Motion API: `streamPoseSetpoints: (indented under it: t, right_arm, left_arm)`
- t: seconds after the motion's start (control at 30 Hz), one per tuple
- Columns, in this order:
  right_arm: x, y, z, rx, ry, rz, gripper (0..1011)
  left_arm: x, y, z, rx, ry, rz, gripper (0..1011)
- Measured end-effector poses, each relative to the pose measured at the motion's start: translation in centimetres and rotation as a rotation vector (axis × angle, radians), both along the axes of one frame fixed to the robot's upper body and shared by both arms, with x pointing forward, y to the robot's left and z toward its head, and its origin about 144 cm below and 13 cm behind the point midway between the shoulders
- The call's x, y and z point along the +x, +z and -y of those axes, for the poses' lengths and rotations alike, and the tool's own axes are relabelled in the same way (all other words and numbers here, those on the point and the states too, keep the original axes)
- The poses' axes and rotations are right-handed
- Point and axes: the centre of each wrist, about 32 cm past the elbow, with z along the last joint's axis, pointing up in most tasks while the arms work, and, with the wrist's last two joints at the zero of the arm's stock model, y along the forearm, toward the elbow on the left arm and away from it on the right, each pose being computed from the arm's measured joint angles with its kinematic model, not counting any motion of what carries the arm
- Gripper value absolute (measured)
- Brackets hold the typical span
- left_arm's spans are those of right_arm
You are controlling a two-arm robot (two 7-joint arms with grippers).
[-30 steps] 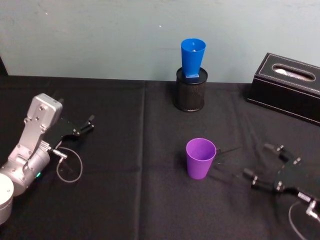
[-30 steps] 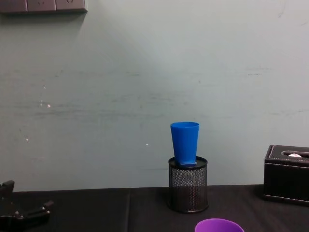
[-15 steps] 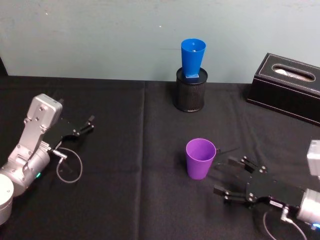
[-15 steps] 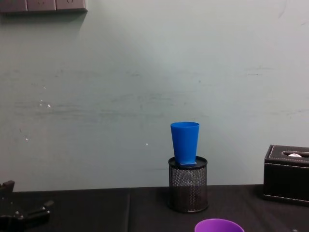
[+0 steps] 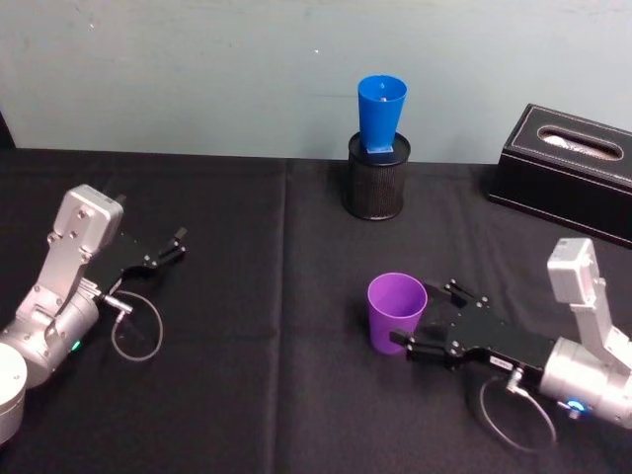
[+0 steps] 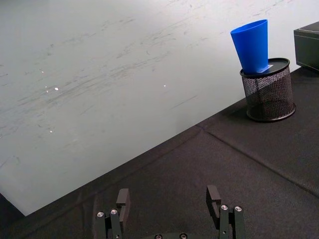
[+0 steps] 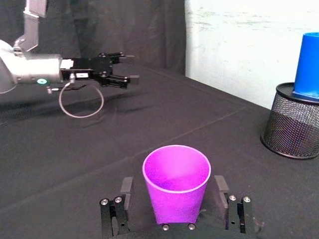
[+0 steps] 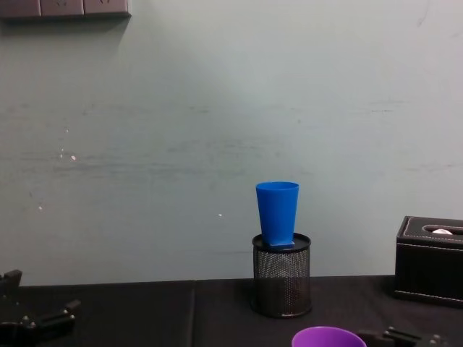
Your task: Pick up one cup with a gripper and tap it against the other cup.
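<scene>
The right gripper (image 5: 427,318) has slid in from the lower right; its fingers, spread and not yet clamped, now flank the purple cup (image 5: 396,311) at centre; the left gripper (image 5: 176,245) idles open at left; the mesh pen holder (image 5: 375,188), upper centre, carries the blue cup (image 5: 380,111); closing likely comes next.

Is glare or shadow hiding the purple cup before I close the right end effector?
Right wrist view: purple cup evenly lit, glare-free, inside the open right end effector. Head view: its black fingers blend into black tablecloth; cup stands out. Chest view: bottom edge crops it below the rim.
</scene>
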Motion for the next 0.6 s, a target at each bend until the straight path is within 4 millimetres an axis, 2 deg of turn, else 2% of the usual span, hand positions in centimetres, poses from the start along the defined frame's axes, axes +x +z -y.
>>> streamPoseSetpoints:
  t: [0.6]
  right_arm:
    - [1.8, -1.0, -3.0, 0.026, -0.038, -0.022, 1003]
  left_arm:
    - [0.0, 0.0, 0.0, 0.000, 0.000, 0.000, 1005]
